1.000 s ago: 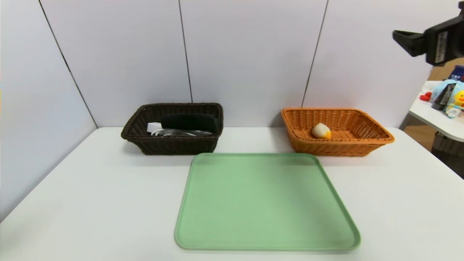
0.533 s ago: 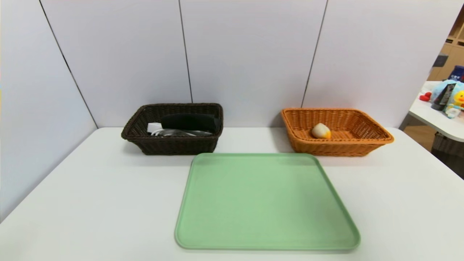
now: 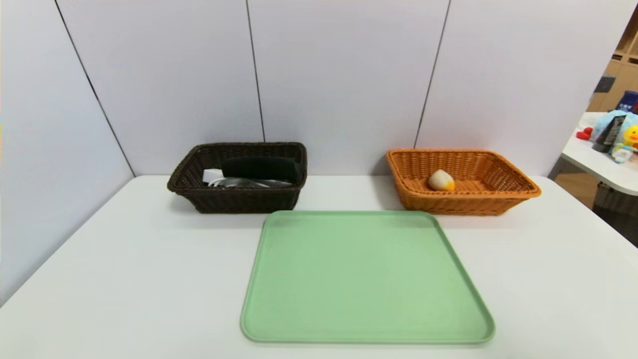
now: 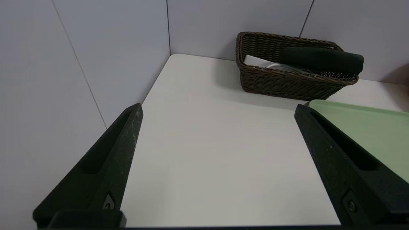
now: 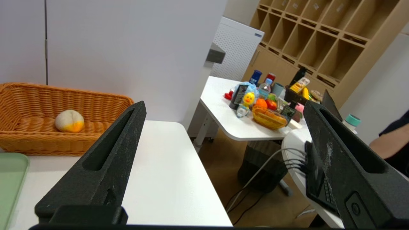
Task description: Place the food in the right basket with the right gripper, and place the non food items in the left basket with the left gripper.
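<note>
Soft shadows fall beside both baskets point(image 3: 239, 202) point(image 3: 463, 204) in bright light.

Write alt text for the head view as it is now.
A green tray lies bare on a white table; behind it stand a dark wicker basket on the left, holding dark and white items, and an orange one on the right, holding a round cream-and-yellow item.

Assorted toys and 2 bottles crowd a side table point(image 5: 220, 99).
</note>
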